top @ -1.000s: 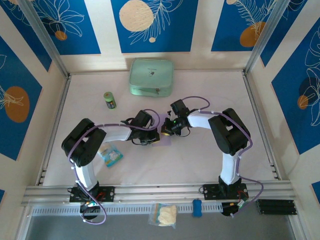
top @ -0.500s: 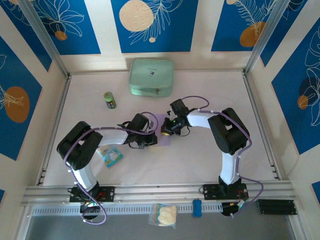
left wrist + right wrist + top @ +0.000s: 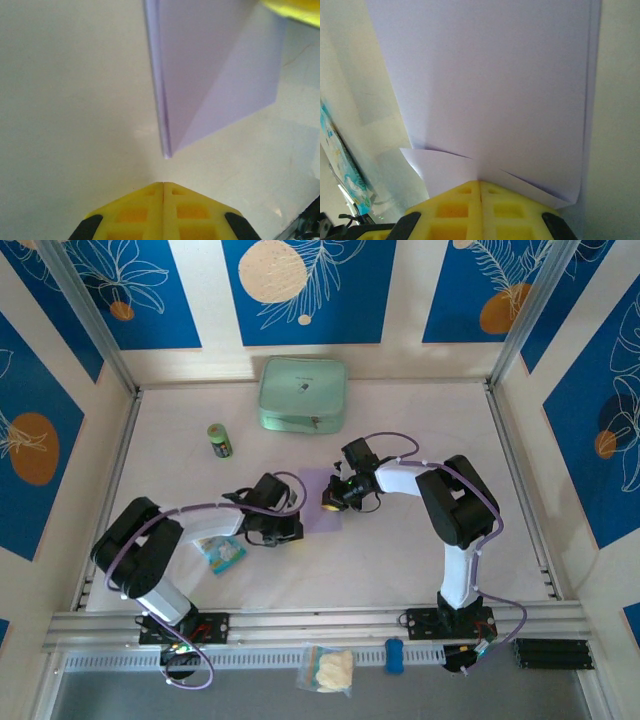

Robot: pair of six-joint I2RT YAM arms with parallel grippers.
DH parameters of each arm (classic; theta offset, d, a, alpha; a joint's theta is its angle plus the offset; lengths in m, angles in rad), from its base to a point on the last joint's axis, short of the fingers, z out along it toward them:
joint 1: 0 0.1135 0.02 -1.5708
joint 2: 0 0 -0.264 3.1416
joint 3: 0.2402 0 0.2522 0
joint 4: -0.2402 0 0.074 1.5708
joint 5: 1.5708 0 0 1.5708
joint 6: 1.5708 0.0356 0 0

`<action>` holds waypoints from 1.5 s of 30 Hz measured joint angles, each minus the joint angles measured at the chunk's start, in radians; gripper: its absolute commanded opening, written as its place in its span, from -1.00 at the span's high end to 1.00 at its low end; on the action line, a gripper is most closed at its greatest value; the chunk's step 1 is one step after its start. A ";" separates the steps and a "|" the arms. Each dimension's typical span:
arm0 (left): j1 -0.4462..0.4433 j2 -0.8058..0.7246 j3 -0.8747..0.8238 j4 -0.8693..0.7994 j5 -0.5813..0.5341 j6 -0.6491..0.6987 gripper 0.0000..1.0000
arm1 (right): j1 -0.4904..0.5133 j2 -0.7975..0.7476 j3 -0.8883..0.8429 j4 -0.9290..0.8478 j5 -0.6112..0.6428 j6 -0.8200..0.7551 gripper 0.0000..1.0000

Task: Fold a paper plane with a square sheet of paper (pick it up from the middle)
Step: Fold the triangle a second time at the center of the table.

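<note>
Folded sheet of paper (image 3: 312,502) lies flat on the desk (image 3: 400,430), centre of the top view, between the two arms.

Left gripper (image 3: 288,530) is just off the paper's lower-left edge. Left wrist view: its fingers (image 3: 163,186) are pressed together and hold nothing, bare desk under them. The paper (image 3: 215,75) is in the upper middle, with a sharp corner pointing down at the tips but not touching. Doubled layers show along its left edge.

Right gripper (image 3: 328,502) is over the paper's right side. Right wrist view: its fingers (image 3: 480,184) are pressed together, tips on the near edge of the paper (image 3: 490,85). The edge is lifted and curled there. Can't tell if any paper is caught between them.

Mint-green pouch (image 3: 303,393) is top centre. Snack packet (image 3: 222,551) sits beside the left arm, clear of the paper.
</note>
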 measured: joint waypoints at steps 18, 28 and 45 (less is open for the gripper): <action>0.020 0.196 0.165 0.083 -0.056 -0.037 1.00 | 0.000 -0.001 0.019 -0.018 0.004 0.000 1.00; 0.022 0.196 0.151 0.099 -0.056 -0.061 1.00 | 0.031 -0.061 0.025 -0.039 0.068 -0.031 1.00; 0.023 0.208 0.175 0.053 -0.054 -0.063 1.00 | -0.040 -0.011 -0.002 0.005 0.018 -0.038 1.00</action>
